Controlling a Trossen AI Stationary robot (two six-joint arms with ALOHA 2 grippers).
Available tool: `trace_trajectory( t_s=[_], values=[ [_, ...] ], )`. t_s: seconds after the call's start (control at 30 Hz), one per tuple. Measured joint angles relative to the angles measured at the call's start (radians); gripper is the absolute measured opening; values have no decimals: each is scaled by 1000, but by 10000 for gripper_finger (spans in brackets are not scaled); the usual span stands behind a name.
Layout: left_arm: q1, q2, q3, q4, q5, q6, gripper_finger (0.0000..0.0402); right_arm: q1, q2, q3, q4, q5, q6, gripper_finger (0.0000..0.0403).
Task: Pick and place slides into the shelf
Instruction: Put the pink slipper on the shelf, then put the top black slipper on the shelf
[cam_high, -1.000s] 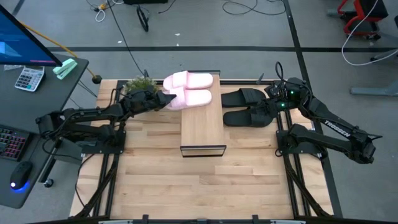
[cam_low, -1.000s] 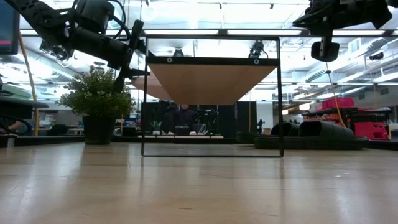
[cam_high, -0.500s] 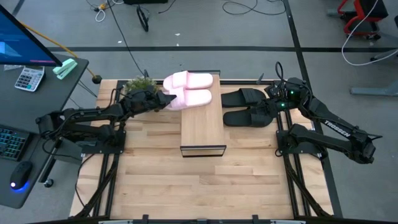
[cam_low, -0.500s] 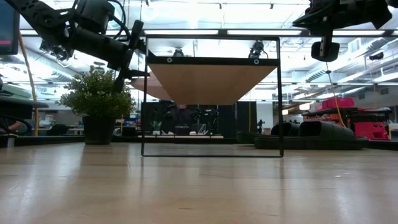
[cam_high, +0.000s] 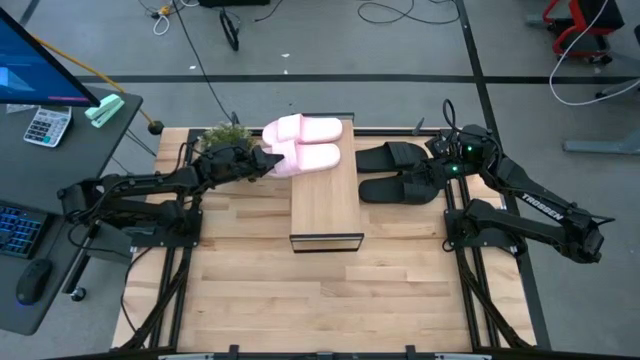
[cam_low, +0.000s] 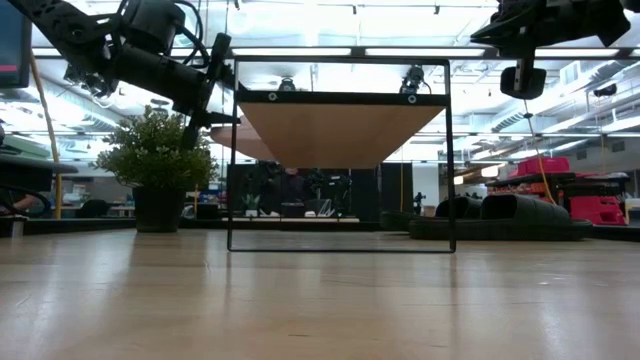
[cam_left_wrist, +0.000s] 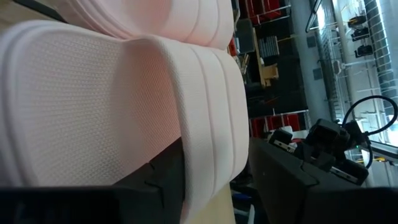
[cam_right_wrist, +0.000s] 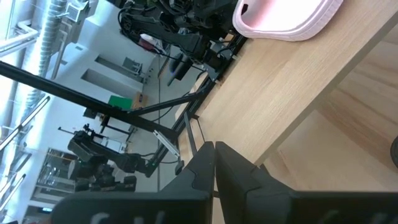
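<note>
Nothing has moved; left hand (cam_high: 268, 159) grips one of two pink slides (cam_high: 312, 156); two black slides (cam_high: 396, 186) wait.

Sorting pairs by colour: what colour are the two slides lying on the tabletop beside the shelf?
Matte black slides; clearest in the high view.
</note>
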Motion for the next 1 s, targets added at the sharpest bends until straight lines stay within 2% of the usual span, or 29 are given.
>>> trace_trajectory(
  t_s=[0.2,1.0],
  values=[
    [1,-34,0,-44,0,1,172,0,0,0,0,0,1,20],
    [12,-320,0,-378,-14,53,172,0,0,0,0,0,1,20]
  ],
)
